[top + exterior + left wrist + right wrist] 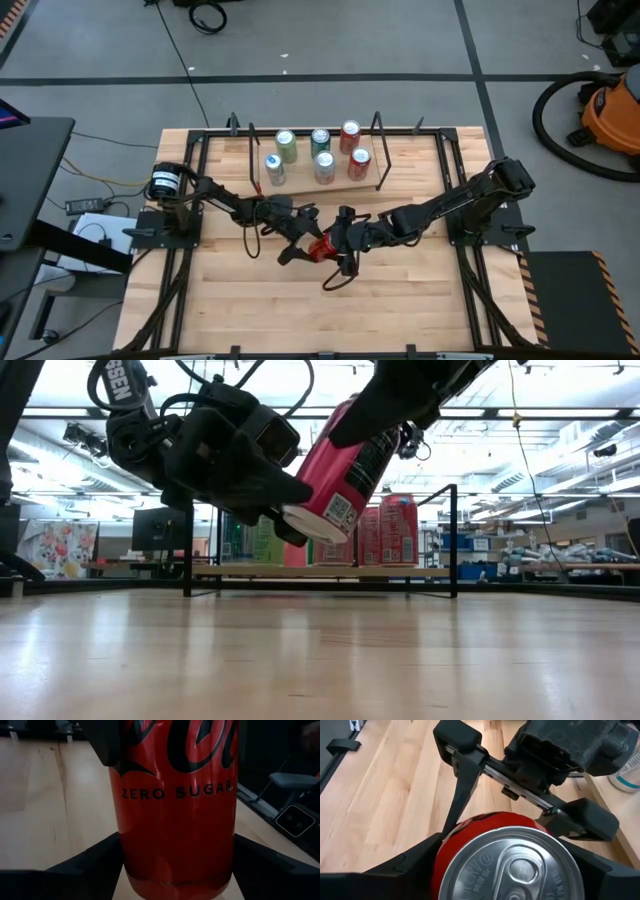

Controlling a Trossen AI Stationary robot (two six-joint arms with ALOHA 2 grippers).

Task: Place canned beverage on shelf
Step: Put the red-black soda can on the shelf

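While both arms meet at the centre of the high view, the butcher-block table [250,300] lies bare in the lower half of the frame, on a grey floor with an orange vacuum [612,108] at upper right. The low view shows a workshop with ceiling lights behind.

The red can [322,247] reads "ZERO SUGAR", is tilted, and hangs clear of the tabletop at frame centre. The left gripper [297,238] and right gripper [338,256] each have fingers partly open, closed against its sides.

The shelf [300,182] stands at upper centre and carries six upright cans [321,154]: green, white, red. Black rod uprights [381,150] stand at its ends.
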